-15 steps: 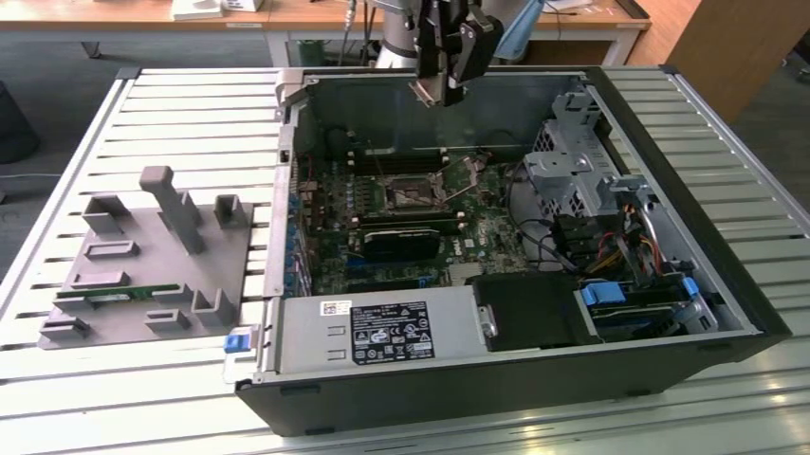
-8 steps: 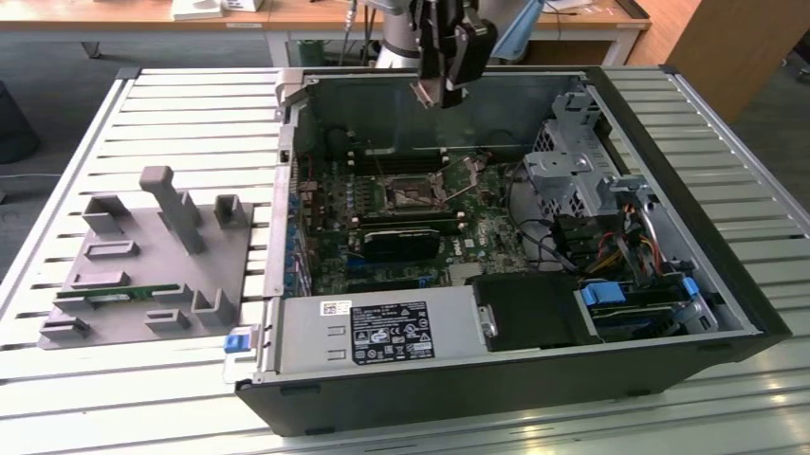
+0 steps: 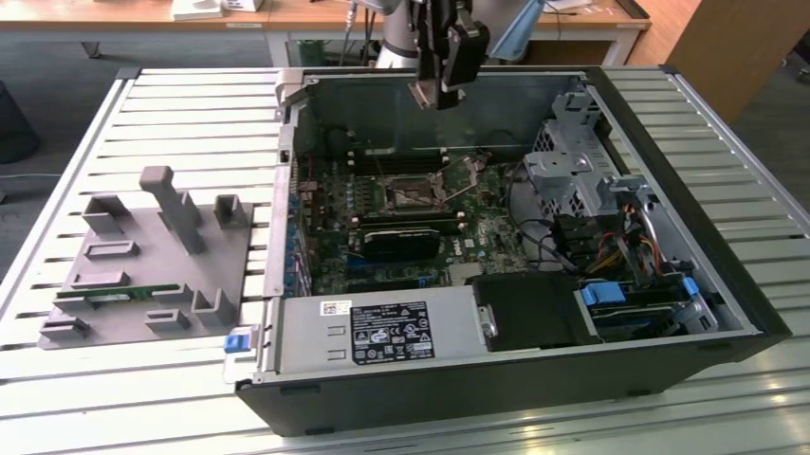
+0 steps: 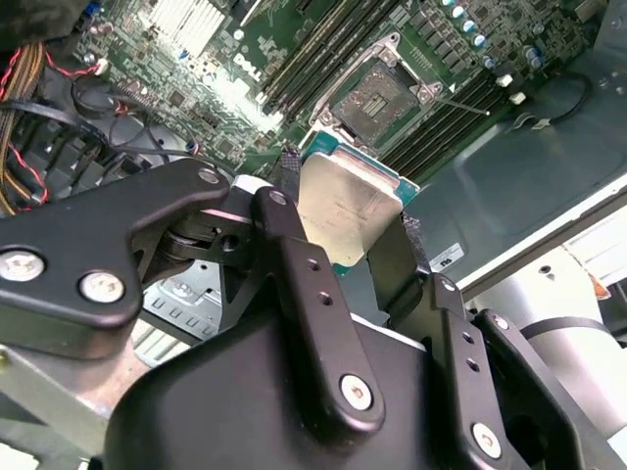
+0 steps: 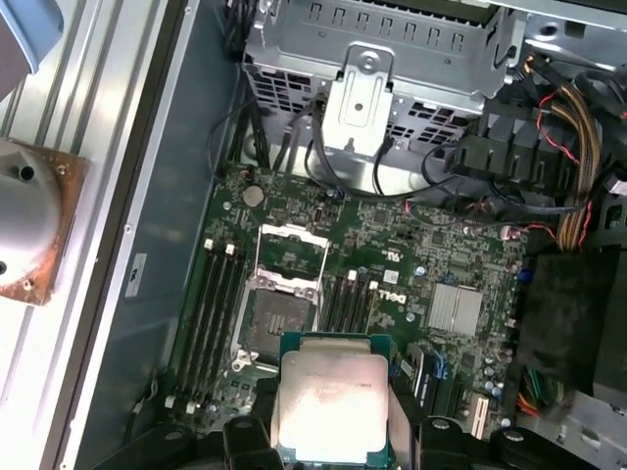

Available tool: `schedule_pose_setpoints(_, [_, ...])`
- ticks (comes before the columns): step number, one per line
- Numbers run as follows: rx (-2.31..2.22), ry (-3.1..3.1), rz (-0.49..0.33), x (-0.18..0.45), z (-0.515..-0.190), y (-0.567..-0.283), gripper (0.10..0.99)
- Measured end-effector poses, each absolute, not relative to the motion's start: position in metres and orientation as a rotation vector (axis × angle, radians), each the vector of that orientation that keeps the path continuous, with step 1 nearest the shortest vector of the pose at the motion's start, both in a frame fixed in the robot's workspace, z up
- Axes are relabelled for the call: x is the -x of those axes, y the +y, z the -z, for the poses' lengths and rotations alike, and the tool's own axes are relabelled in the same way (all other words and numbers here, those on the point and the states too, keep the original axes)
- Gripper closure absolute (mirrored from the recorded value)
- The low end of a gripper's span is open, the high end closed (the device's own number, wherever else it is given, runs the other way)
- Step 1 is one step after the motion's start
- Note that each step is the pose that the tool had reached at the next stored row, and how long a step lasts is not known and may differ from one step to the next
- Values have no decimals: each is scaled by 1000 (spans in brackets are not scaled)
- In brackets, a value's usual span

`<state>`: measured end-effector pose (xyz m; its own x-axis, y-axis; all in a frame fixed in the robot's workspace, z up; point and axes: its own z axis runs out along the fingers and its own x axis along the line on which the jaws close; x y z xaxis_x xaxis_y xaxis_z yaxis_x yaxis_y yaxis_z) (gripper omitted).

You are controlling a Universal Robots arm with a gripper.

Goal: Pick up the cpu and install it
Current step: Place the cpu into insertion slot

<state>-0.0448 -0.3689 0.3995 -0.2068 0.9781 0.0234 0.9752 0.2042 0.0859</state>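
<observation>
At the exterior view's left, you are looking at a grey fixture tray (image 3: 139, 275) lying on the slatted metal surface (image 3: 190, 104), with a long green memory stick (image 3: 120, 296) sitting in a slot near its lower edge. Moving rightward, the open computer case (image 3: 506, 389) is lying on its side with the motherboard (image 3: 379, 256) facing up and a silver power supply (image 3: 379, 332) sitting along its lower edge.

In the upper middle of that frame, the gripper (image 3: 439, 95) is hanging above the far part of the case, well clear of the board. It is carrying the cpu (image 4: 348, 211): in both wrist views you are seeing the black fingers (image 4: 294, 255) closing part-way onto two opposite edges of the chip, with its shiny silver top (image 5: 333, 406) and thin greenish rim showing between them. The chip is hovering in the air, apart from the board.

Below it, the socket (image 3: 412, 196) is lying bare near the middle of the motherboard, between rows of memory slots. In the first wrist view its metal frame (image 5: 289, 250) is standing open beside the socket (image 5: 274, 313).

Further to the exterior view's right, a metal drive cage (image 3: 570, 171) is filling the upper corner of the case, and yellow, red and black cables (image 3: 620, 251) are running down toward blue tabs (image 3: 605, 294) at the lower right.
</observation>
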Motion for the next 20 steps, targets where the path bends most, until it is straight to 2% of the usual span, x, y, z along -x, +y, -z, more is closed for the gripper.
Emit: schedule_pose_setpoints(20, [-2156, 2223, -121, 49, -392, -369, 557])
